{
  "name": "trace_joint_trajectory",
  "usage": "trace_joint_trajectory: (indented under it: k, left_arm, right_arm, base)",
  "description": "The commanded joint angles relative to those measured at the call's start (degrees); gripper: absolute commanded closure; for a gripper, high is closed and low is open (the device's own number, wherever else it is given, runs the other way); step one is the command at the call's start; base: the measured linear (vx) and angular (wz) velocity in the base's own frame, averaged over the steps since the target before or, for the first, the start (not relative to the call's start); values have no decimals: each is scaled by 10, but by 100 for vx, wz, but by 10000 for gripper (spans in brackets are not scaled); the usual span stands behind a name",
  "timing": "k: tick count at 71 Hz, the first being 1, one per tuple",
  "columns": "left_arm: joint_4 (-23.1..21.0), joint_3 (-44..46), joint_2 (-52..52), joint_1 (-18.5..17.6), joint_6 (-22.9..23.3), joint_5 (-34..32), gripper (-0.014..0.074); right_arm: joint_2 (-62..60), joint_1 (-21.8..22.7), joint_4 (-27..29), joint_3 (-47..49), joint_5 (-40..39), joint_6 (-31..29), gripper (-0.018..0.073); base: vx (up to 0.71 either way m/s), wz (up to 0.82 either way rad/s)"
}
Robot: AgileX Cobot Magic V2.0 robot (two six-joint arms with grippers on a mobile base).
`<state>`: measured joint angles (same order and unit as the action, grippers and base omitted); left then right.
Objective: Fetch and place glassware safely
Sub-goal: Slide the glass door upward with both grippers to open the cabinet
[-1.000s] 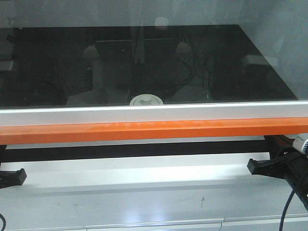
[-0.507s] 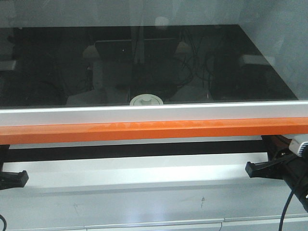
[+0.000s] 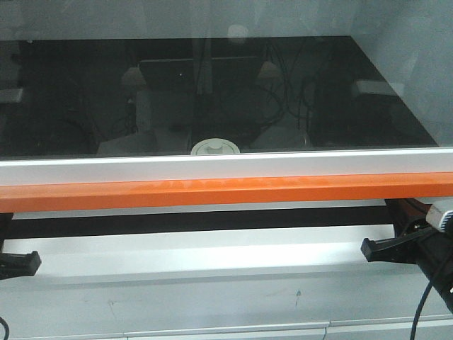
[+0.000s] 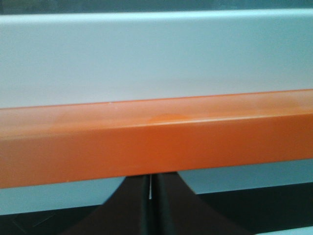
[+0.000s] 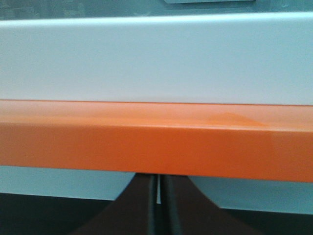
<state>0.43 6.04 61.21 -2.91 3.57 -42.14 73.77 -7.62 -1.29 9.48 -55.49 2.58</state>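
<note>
Your jar (image 3: 214, 147) sits at the near edge of the glossy black counter (image 3: 85, 99), about midway across. From the front view you see only its cream-white lid and central knob above the white rail (image 3: 318, 166); the glass body is hidden behind that rail. Just below the rail runs the orange bar (image 3: 212, 193).

Both your tools hang lower than the bar and well apart from the jar. The left tool (image 3: 28, 262) is at the far left edge and the right tool (image 3: 371, 248) at the far right. In each wrist view the dark fingers are pressed together with only a thin sliver of light between them. Neither the left tool (image 4: 149, 196) nor the right tool (image 5: 157, 196) has hold of anything, and each faces the orange bar.
</note>
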Motion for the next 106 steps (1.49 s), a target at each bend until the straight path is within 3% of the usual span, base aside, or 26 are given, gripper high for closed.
trace_joint_trajectory:
  k: [1,50,62,86,106]
  left_arm:
    - [-17,32,-26,-4,5,-115,603]
    - [-14,67,-72,-4,6,-110,603]
    - [12,69,-95,-4,7,-106,603]
    - [30,142,-142,-4,5,-1,603]
    - [29,175,-163,-4,6,46,603]
  right_arm:
    - [-15,-1,-9,25,-138,-8,560]
    - [-92,-1,-9,27,-123,-1,560]
    - [-116,-1,-9,27,-101,1,560]
    - [-163,-1,-15,67,-15,13,560]
    - [-205,-1,-22,121,74,14,560]
  base:
    - [0,0]
    - [0,0]
    - [0,0]
    - [0,0]
    - [0,0]
